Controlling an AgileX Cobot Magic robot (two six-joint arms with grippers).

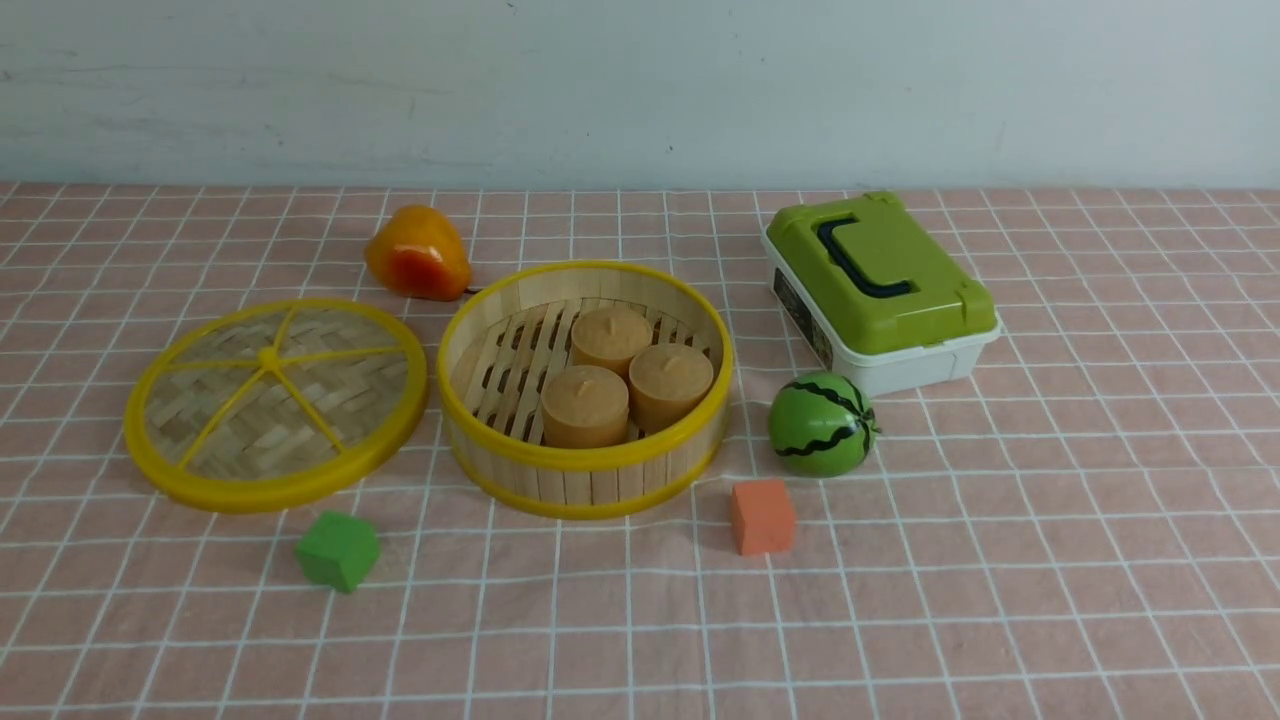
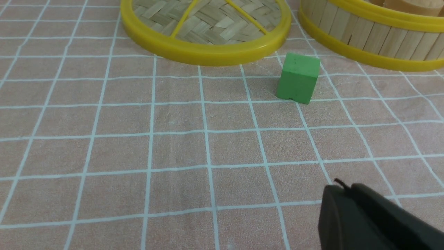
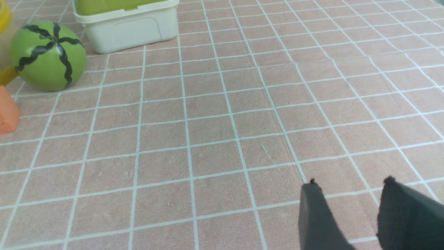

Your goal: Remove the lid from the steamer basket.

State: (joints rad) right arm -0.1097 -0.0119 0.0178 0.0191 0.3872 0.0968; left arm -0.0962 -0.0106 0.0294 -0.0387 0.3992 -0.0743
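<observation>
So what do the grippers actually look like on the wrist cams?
Only the fingers show. The left gripper appears as dark, matte black fingers with rounded tips and a thin wisp at the tip. The right gripper shows two dark grey-black tapered fingers, no markings or cables visible.

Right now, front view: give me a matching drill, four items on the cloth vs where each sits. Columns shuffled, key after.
Things:
1. lid
2. steamer basket
3. green cube
4. toy watermelon

Places:
A. between the basket and the green-topped box
B. flat on the cloth, left of the basket
C. open, holding three tan cylinders
D. in front of the lid, nearer the robot

Pairs: 1-B, 2-C, 3-D, 4-A
</observation>
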